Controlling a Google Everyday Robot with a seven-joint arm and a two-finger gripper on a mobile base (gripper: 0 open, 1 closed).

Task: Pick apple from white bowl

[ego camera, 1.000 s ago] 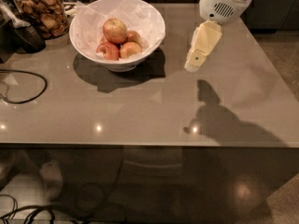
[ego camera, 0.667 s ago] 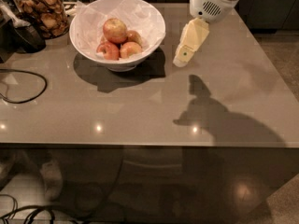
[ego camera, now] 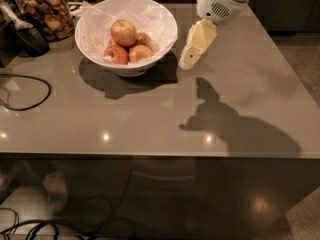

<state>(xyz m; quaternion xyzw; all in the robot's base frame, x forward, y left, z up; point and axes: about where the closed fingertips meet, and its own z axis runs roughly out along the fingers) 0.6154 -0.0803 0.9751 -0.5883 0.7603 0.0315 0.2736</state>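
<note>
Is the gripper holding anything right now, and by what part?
Nothing is held. The gripper hangs bare just right of the white bowl; the apple lies inside the bowl, on top of the smaller apples.

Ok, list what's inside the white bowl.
The white bowl holds crinkled paper and the big apple atop smaller apples; anything beneath them is hidden. The tool hangs outside, beside it.

I can read nothing anywhere around my jaws, which hang over the tabletop just beside the white bowl. The glass jar beyond the bowl from them shows no legible label. The bowl's paper lining is unprinted. The white housing above them has only a vent grille.
</note>
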